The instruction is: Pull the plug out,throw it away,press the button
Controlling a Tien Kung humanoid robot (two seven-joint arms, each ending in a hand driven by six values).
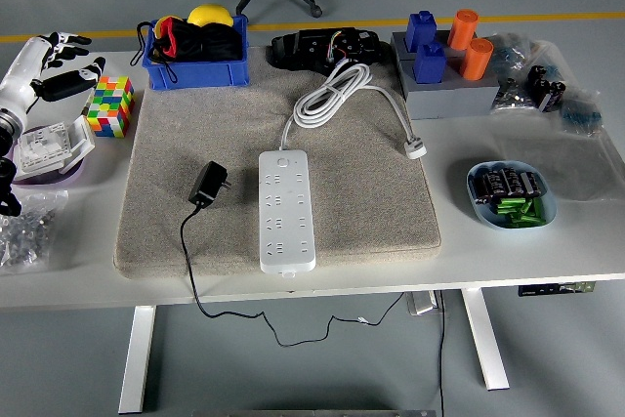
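A white power strip (286, 209) lies lengthwise on the grey mat (371, 202), its button at the far end. The black plug adapter (207, 184) lies loose on the mat to the strip's left, its black cord trailing off the table's front edge. The strip's own white cable (337, 93) is coiled behind it, ending in a white plug (416, 149). My left hand (54, 63) hovers at the far left of the table, fingers spread, holding nothing. The right hand is out of view.
A colour cube (109, 106) sits just right of my left hand. A white part in a bowl (49, 149) and a bag of small parts (21, 229) lie below it. A blue bin (193, 43), grey block with pegs (445, 70) and battery dish (512, 194) stand around the mat.
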